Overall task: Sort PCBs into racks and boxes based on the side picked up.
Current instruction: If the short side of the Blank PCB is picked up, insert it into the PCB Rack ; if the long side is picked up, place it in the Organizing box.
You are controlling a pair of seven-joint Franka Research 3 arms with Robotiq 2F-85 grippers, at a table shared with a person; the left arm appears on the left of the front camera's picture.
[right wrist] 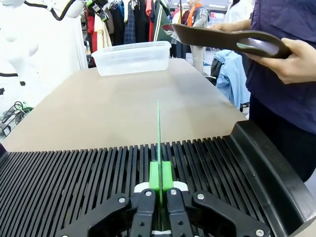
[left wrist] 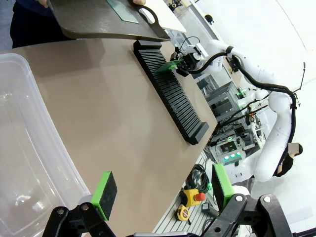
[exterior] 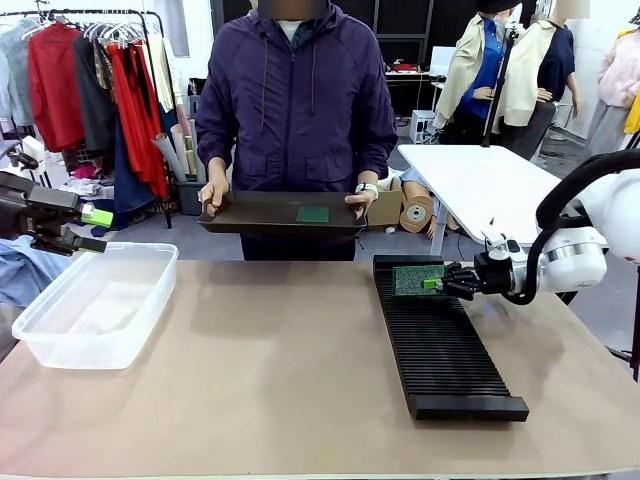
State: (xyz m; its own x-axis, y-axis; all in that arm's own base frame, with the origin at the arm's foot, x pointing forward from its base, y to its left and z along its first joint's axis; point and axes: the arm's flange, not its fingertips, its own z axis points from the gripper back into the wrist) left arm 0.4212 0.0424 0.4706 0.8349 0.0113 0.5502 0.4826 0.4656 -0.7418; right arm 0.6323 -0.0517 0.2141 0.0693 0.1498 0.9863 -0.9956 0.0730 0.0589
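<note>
The right arm comes in level from the right. The right gripper is clenched on a PCB and holds it upright on its edge at the far end of the rack. At the left, the left gripper hangs with jaws wide apart and empty, above the far left corner of the box. Far behind, a person holds a tray with both hands, and another PCB lies flat on it.

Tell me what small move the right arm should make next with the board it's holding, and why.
Probably lower it straight down into a slot. The right end effector is shut on the PCB, which stands on edge over the far end of the rack, parallel to its slots; whether it is seated, I cannot tell.
</note>
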